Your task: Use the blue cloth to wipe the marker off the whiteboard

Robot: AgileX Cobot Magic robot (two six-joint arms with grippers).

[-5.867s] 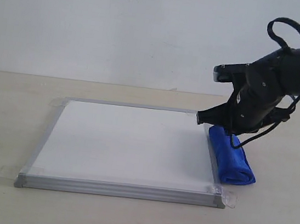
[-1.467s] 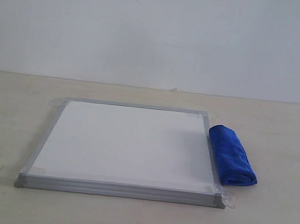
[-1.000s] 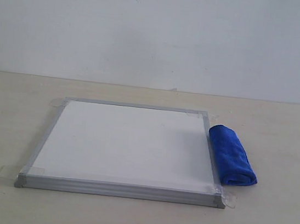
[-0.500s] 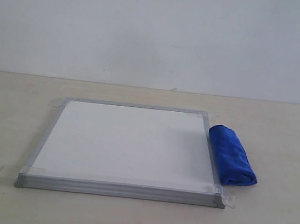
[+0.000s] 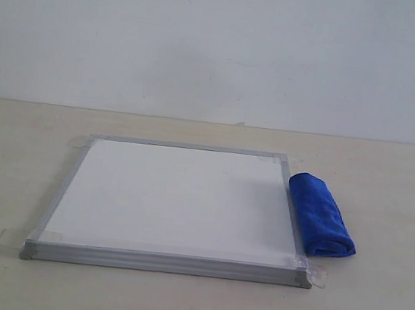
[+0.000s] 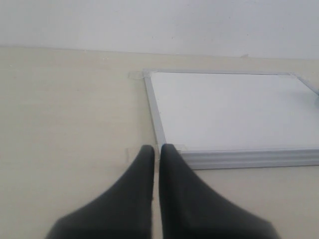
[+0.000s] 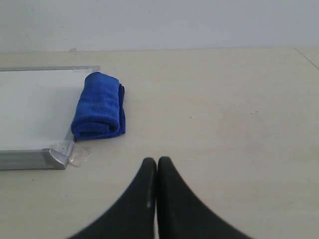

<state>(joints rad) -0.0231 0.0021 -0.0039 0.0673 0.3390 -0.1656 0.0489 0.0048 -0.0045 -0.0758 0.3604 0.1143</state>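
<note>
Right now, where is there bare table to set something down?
Bare table lies left of the whiteboard, behind it toward the wall, and right of the blue cloth. Only the board's right edge is crowded, where the cloth lies along it.

The whiteboard (image 6: 234,112) runs out of frame ahead of the left gripper (image 6: 156,149); ahead of the right gripper (image 7: 157,162), the picture's edge cuts most of it.

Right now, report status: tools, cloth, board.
Left tool shut, empty, near a whiteboard corner. Right tool shut, empty, apart from the blue cloth. Blue cloth rolled, beside the whiteboard; whiteboard face plain white. Nothing in the way.
</note>
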